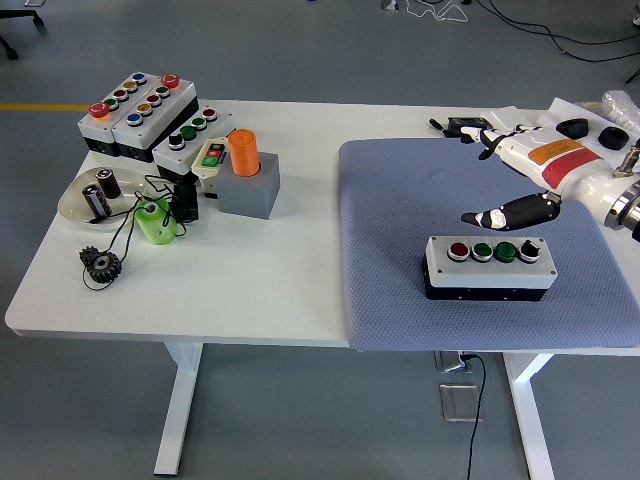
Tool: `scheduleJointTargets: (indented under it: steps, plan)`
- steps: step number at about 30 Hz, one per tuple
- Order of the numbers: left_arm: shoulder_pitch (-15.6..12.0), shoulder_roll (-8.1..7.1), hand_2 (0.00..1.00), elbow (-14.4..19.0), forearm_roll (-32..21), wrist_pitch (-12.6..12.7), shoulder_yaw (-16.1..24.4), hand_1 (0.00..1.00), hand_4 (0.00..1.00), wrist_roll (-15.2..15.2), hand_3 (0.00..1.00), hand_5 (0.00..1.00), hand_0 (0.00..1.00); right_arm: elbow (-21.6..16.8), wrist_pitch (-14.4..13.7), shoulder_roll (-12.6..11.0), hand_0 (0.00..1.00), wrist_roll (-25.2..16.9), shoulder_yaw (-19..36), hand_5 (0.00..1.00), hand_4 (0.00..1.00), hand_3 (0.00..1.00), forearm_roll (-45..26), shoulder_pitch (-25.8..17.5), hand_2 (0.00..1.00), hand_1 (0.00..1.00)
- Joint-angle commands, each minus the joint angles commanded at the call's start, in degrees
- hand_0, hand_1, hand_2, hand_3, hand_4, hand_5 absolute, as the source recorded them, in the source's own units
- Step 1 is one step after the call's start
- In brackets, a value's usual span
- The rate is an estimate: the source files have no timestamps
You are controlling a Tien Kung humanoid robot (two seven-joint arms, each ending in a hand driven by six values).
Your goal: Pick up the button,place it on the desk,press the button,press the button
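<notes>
A white-topped button box [487,265] with a red, two green and a black button lies flat on the blue-grey mat [400,200], near its front edge. My right hand [488,176] hovers above and behind the box, apart from it. Its fingers [482,136] are spread and the thumb [495,214] points left, so the hand is open and holds nothing. The left arm does not show.
Several more button boxes [140,105] stand at the back left of the white table [250,280]. Near them are an orange cylinder [243,150] on a grey block, a green cylinder [155,222], a clear dish [70,205], and a black gear [101,264]. Small black items [467,125] lie at the back right.
</notes>
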State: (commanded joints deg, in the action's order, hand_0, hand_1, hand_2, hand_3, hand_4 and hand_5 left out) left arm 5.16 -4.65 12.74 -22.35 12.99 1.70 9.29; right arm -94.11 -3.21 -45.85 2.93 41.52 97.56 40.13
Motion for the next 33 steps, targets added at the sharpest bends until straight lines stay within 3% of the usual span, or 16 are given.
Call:
scheduleJointTargets:
  steps: [5,6,12,33]
  plan:
    - [-0.1,0.05,0.821,0.0,0.2,0.0,0.2,0.807,0.486,-0.1,0.689,0.998,0.725,-2.7,1.6,-1.4,0.229,2.8,-2.7,0.511,0.779,0.808,-3.5,-1.1,0.181,0.002]
    - [-0.1,0.06,0.821,0.0,0.4,0.0,0.2,0.807,0.484,-0.2,0.689,0.998,0.723,-2.6,2.5,-1.4,0.117,3.3,-3.4,0.545,0.698,0.700,-3.3,-1.3,0.062,0.002]
    - [-0.1,0.13,0.820,0.0,0.9,0.1,0.5,0.807,0.481,-0.4,0.689,0.998,0.721,-0.6,6.3,-0.9,0.113,5.8,-6.1,0.545,0.675,0.707,-3.7,-1.7,0.059,0.002]
    - [0.0,0.23,0.819,-0.1,1.7,0.2,1.1,0.806,0.481,-0.6,0.689,0.998,0.719,5.0,6.4,1.9,0.109,6.4,-8.9,0.583,0.656,0.719,-3.1,-1.1,0.060,0.002]
